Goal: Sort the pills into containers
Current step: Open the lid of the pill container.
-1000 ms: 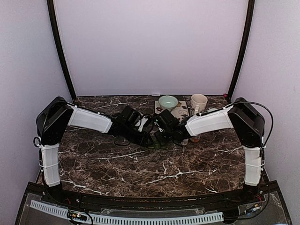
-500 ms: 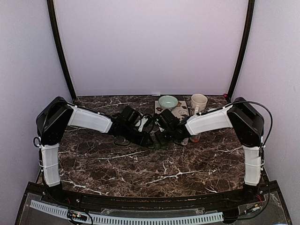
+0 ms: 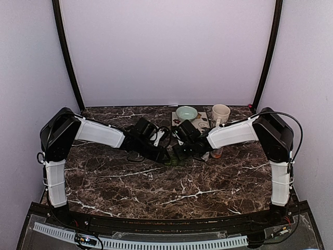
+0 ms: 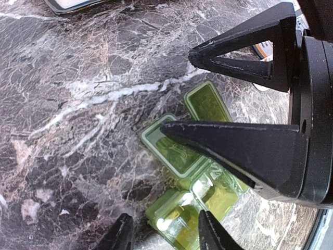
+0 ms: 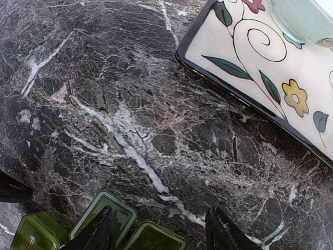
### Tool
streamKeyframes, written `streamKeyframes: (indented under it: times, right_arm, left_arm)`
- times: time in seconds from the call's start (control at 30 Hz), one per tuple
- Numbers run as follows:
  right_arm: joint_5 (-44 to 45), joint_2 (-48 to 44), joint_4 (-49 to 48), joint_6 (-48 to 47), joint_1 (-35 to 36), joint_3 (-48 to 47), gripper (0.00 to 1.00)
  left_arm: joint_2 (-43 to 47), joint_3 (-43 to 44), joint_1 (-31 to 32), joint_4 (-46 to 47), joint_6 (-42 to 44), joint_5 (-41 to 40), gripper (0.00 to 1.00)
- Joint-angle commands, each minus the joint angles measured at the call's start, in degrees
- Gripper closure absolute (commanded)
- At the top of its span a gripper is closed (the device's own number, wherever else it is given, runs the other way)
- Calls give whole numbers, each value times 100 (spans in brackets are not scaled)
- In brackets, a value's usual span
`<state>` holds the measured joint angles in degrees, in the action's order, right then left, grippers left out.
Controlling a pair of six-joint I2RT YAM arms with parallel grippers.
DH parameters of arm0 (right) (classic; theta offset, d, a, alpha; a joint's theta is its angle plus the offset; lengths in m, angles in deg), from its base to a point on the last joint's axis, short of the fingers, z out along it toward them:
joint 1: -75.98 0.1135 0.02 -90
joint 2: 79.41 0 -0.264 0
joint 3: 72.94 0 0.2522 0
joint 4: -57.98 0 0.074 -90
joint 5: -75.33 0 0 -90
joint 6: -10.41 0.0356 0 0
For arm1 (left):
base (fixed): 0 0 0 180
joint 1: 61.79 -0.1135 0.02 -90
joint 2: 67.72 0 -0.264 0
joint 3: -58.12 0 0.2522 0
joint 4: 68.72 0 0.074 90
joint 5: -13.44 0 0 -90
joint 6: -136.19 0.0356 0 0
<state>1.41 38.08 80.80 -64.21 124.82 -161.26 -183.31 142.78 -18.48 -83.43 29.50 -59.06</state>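
The dark-green pill organiser lies on the marble with several lids flipped open. It also shows in the right wrist view and as a small green patch in the top view. My left gripper is open, its fingers either side of one end compartment, the left finger clear of it. My right gripper is open just above the open lids; its black fingers hang over the organiser in the left wrist view. Both grippers meet at mid-table, left and right. I see no loose pills.
A floral plate holding a pale green bowl stands at the back. A cream mug is to its right. An orange pill bottle stands beside my right arm.
My right gripper has stayed in place over the organiser. The left arm has not visibly moved.
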Motion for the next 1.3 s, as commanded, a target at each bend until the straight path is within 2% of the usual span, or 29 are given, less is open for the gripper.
streamKeyframes:
  times: [0.0, 0.83, 1.27]
  right_arm:
    - [-157, 148, 229, 147, -79, -100, 41]
    - [-454, 51, 505, 501, -135, -158, 41]
    - [-173, -548, 88, 471, 56, 238, 40]
  left_arm:
    - [213, -58, 26, -259, 86, -290, 56]
    - [585, -144, -48, 41, 107, -524, 52]
    - [755, -383, -43, 173, -19, -362, 52]
